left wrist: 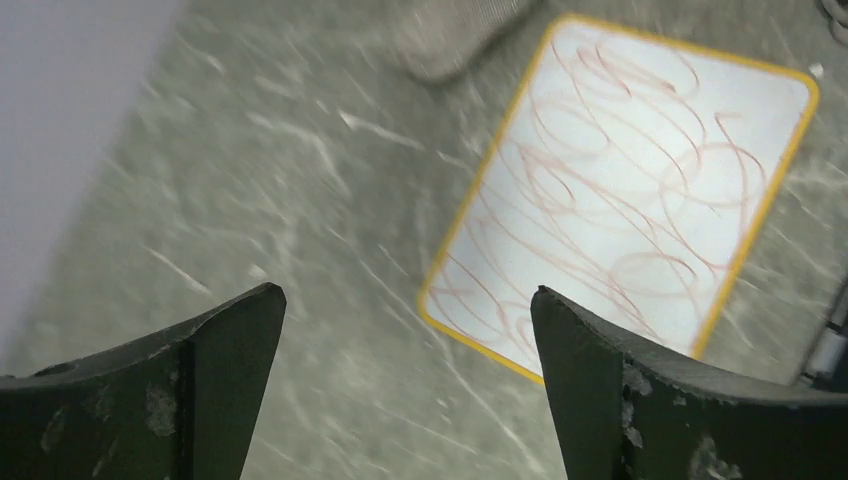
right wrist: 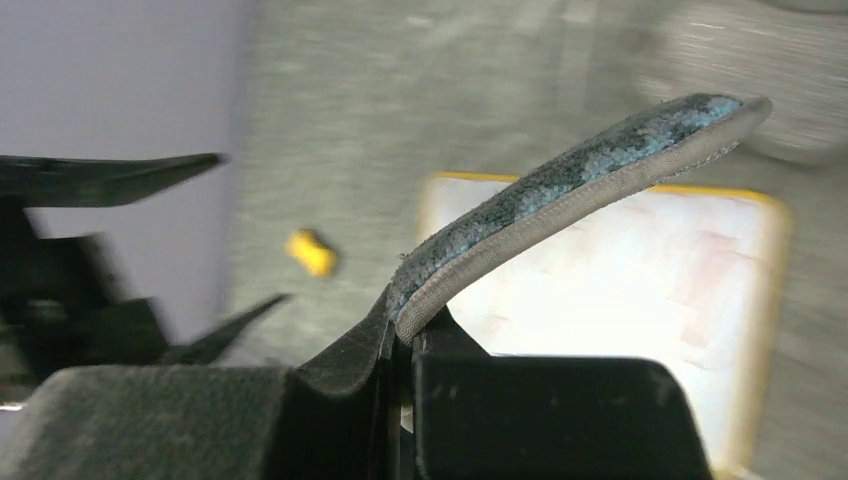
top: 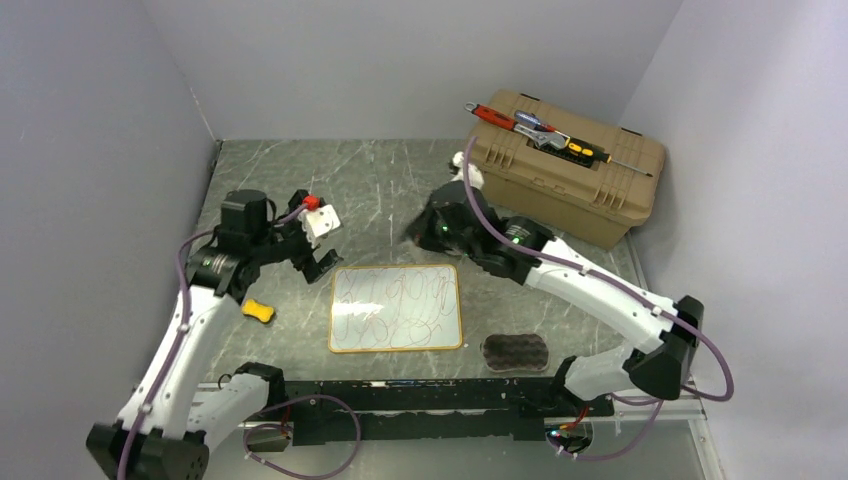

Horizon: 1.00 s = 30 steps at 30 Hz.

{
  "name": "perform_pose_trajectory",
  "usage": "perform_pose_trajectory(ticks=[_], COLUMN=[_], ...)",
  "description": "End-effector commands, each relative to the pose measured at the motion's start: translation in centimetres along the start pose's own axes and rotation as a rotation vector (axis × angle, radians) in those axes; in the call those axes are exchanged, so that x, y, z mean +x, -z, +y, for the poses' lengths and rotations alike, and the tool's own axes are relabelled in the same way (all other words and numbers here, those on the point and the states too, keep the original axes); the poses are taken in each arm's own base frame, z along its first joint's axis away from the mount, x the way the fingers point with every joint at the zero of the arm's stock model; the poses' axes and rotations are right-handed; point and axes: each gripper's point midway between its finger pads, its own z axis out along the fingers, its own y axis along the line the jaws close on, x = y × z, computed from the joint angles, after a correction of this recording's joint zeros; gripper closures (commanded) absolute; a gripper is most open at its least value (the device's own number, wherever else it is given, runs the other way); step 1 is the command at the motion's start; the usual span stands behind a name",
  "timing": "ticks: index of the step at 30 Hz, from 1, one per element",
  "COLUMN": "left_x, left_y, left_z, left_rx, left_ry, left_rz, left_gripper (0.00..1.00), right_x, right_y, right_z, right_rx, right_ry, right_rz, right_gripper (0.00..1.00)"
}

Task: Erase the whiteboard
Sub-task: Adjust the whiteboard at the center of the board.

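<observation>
Right tool (right wrist: 405,340) is clenched on a flat blue-grey speckled cloth pad with a tan stitched edge (right wrist: 570,175); the pad juts out past the fingertips at an upward slant. In the overhead view this tool (top: 425,232) hangs above the grey-green marbled surface (top: 380,180), just beyond the far edge of the flat rectangular whiteboard with a thin yellow-orange frame and rounded corners (top: 396,308). The whiteboard lies flat on the surface, centred between the two arms and is covered in looping reddish-brown scribbles (left wrist: 620,190); it shows blurred below the pad in the right wrist view (right wrist: 620,280). Left tool (top: 318,245) is released, its two dark fingers (left wrist: 200,390) spread wide, holding nothing, raised high near the board's far-left corner. A small yellow block (top: 258,311) lies on the surface left of the board. A dark oval wavy-topped sponge (top: 515,352) rests near the board's near-right corner, apart from it. A tan plastic toolbox (top: 570,185) stands at the far right with hand tools lying on its lid.
</observation>
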Motion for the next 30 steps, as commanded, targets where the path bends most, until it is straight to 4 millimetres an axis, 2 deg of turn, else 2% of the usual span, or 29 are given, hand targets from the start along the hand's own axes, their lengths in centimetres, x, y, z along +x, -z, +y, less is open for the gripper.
perform_pose_trajectory(ticks=[1,3,5,10,13,21,23,30], left_x=[5.5,7.6,10.0,16.7,19.2,21.5,21.7,22.5], left_y=[-0.6,-0.8,-1.2,-1.8,-2.0,-3.6,-4.1,-6.8], left_z=[-2.1,-2.9,-3.3,-3.9,-4.2,-7.3,-8.0,-8.3], left_rx=[0.091,0.140,0.160,0.160,0.142,0.268,0.308,0.385], left_ry=[0.222,0.268,0.294,0.275,0.290,0.409,0.449,0.552], left_rz=[0.256,0.354,0.444,0.648,0.717,0.748,0.745,0.743], left_gripper=[0.01,0.01,0.01,0.04,0.08,0.11,0.13,0.15], right_x=[3.0,4.3,6.0,10.6,12.3,17.4,18.0,19.5], right_y=[3.3,4.4,5.0,3.9,2.7,0.9,0.9,1.3], right_z=[-14.6,-18.0,-20.3,-23.4,-24.1,-25.5,-25.7,-25.2], right_rx=[0.449,0.531,0.567,0.561,0.539,0.486,0.482,0.417], right_ry=[0.263,0.319,0.335,0.302,0.277,0.195,0.180,0.107], right_rz=[0.194,0.271,0.345,0.463,0.495,0.624,0.633,0.654], right_gripper=[1.00,1.00,1.00,1.00,1.00,1.00,1.00,1.00])
